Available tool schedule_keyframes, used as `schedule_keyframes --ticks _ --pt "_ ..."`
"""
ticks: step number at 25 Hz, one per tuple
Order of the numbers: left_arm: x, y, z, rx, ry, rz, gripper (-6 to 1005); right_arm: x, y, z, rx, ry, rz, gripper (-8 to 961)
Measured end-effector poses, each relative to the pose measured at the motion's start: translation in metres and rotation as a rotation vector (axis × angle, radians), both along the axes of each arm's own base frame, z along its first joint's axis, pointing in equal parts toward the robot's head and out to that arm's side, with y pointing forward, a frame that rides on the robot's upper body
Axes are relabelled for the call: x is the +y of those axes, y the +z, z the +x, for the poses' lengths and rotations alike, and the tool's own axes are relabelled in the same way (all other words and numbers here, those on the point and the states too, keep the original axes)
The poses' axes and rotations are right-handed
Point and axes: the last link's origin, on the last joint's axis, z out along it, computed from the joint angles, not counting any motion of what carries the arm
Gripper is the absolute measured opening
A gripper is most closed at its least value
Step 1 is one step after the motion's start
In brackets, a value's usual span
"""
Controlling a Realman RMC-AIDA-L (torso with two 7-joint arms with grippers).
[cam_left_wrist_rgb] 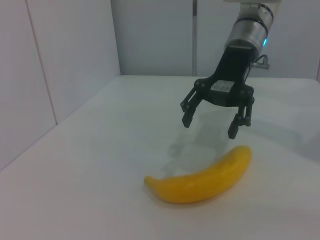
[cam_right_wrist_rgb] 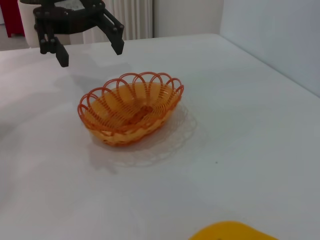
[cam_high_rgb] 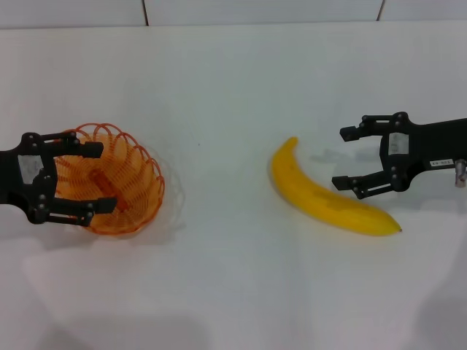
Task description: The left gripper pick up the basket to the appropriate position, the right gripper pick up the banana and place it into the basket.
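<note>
Banana and basket both on the table, both grippers spread wide

Banana lies on the white table, towards the robot's right, its dark tip pointing to the near right. Just beyond its right half hovers the right gripper, jaws released, holding nothing. Well apart to the left sits the orange basket, upright. The left gripper hangs above the basket's left part, fingers apart, not touching the rim
</note>
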Motion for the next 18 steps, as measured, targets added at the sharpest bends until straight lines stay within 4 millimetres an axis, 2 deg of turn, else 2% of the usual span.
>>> schedule_keyframes --ticks 12,15,18 --pt "0.003 0.001 0.001 -0.028 0.027 0.029 906 0.001 0.000 0.000 0.006 -0.006 0.014 905" --pt "0.012 0.012 0.000 -0.080 0.110 0.103 906 0.002 -0.002 0.000 0.003 -0.009 0.018 905" --pt "0.026 0.036 -0.003 -0.127 0.257 0.197 907 0.003 -0.003 -0.001 0.004 -0.005 0.015 904"
